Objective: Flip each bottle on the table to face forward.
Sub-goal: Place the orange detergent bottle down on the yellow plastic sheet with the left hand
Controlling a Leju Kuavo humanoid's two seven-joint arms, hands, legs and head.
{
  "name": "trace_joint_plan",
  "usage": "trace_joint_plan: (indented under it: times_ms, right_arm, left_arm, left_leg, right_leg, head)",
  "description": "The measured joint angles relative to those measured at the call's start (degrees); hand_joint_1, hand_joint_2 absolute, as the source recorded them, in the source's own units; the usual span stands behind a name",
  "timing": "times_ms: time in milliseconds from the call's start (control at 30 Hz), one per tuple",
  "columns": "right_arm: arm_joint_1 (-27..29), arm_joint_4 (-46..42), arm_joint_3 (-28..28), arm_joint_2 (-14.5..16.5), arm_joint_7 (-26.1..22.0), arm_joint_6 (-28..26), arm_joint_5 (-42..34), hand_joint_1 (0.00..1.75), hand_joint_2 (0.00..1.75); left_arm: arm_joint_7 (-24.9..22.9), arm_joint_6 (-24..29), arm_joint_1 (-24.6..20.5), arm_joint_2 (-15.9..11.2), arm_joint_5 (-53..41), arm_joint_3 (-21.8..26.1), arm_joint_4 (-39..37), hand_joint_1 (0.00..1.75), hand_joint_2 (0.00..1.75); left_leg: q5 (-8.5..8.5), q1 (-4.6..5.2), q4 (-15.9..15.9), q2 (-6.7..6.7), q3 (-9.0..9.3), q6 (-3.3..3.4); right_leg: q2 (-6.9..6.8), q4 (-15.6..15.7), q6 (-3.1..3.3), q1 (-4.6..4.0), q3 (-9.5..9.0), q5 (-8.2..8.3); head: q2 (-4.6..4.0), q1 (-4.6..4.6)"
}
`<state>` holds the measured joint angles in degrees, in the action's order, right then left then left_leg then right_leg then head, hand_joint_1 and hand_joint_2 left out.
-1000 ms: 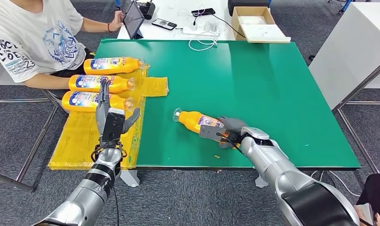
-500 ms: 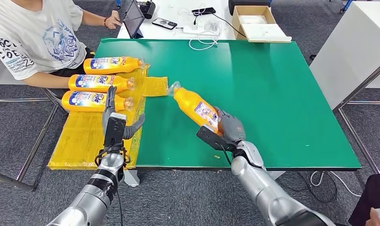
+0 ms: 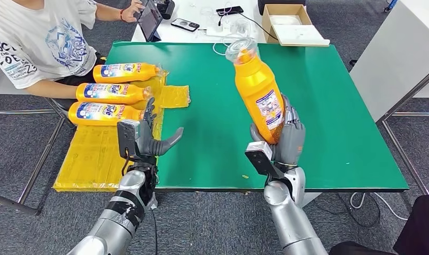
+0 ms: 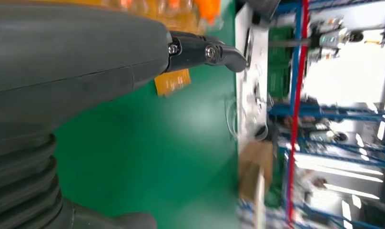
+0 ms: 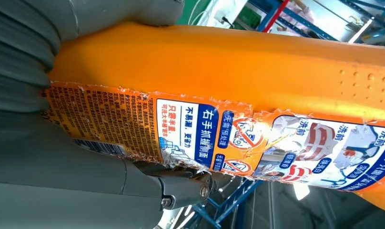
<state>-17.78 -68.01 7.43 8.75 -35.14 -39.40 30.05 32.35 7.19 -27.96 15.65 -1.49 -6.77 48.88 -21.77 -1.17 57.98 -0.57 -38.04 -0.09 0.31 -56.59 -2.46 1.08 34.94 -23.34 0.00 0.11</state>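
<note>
Fingers of right hand (image 3: 286, 139) clasp orange bottle (image 3: 257, 87) near-upright; left hand (image 3: 148, 139) spread, empty. Advise rotating label frontward before lowering.

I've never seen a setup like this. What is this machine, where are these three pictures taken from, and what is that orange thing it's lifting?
It is a humanoid robot with two silver arms. The wide picture is its own head view, looking down at a green table. The other two come from cameras at its wrists, so they look turned. Its right hand grips an orange bottle, raised with the cap upward; the right wrist view shows the bottle's label close up. Its left hand holds nothing, fingers apart. Three more bottles lie on a yellow sheet beside a seated person.
</note>
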Motion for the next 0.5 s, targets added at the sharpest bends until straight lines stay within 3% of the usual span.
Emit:
trace_joint_plan:
  times_ms: [167, 367, 500]
  right_arm:
    - [0.88, -0.11, -0.06, -0.01, -1.93, 1.31, -0.31, 1.75, 1.75]
    - [1.41, 1.14, 1.31, 0.07, -3.36, 4.50, -0.24, 1.75, 1.75]
    - [1.71, 3.03, 2.61, 0.44, -4.05, 5.63, -0.47, 1.75, 1.75]
  left_arm:
    - [-2.95, -10.81, 1.15, 0.04, 5.48, -2.01, 3.63, 0.00, 1.75]
    - [-4.68, -18.53, 2.53, -0.01, 10.48, -4.45, 7.33, 0.00, 1.75]
    - [-4.99, -20.90, 3.36, -0.03, 11.97, -6.29, 9.10, 0.00, 1.75]
  left_leg:
    - [0.00, -0.01, 0.00, 0.01, -0.01, 0.00]
    - [-0.01, 0.00, 0.00, 0.00, -0.04, 0.00]
    - [-0.01, 0.00, 0.00, 0.00, -0.05, 0.00]
  right_leg:
    - [0.02, 0.00, 0.00, -0.01, 0.00, 0.00]
    - [0.01, 0.00, 0.00, -0.01, 0.01, -0.01]
    - [0.01, 0.00, 0.00, -0.01, 0.01, -0.01]
  head:
    - [0.00, 0.01]
    - [0.00, 0.01]
    - [0.00, 0.00]
